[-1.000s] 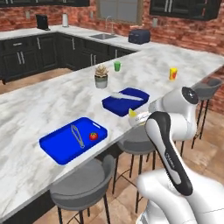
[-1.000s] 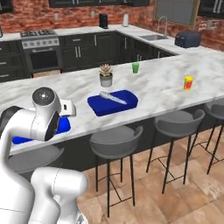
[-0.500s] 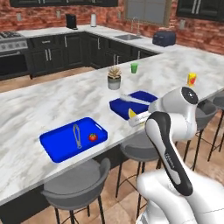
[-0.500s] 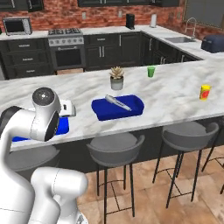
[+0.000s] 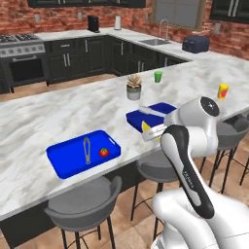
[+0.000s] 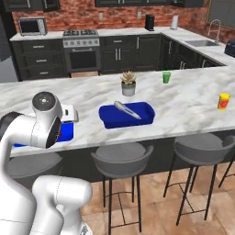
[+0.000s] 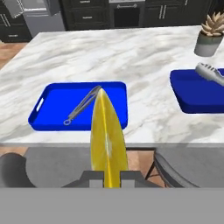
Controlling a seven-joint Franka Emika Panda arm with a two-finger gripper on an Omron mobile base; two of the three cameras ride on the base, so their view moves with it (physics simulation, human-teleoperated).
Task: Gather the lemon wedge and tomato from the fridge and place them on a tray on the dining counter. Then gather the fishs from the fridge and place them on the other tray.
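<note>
Left base view: the marble worktop (image 5: 58, 114) of the dining counter carries two blue trays. The nearer tray (image 5: 73, 158) holds the tomato (image 5: 104, 152) beside a thin metal utensil (image 5: 87, 150); the farther tray (image 5: 156, 112) lies near a small potted succulent (image 5: 134, 86). A patch of yellow, the lemon wedge (image 5: 146, 127), shows at the hand end of the arm, which hangs at the stool-side edge of the worktop, between the two trays.

Right base view: the farther tray (image 6: 137, 120) carries a silver-grey fish (image 6: 126, 109). The arm's white elbow covers most of the nearer tray (image 6: 65, 131), so the pincer's reach toward it can't be judged here.

Hand view: the pincer (image 7: 108, 175) is clamped shut on the lemon wedge (image 7: 107, 140), whose long axis runs straight up from between the fingertips, its point aimed at the far rim of the utensil tray (image 7: 39, 116). That tray lies ahead and slightly to the left in this picture, just across the worktop's edge, with bare blue floor to the right of the utensil (image 7: 82, 106). The tomato is hidden behind the wedge. The fish tray (image 7: 188, 94) sits well off to the right. In my judgement the wedge belongs with the tomato, so the coming move is forward and down onto the tray dead ahead, not a swing right.
</note>
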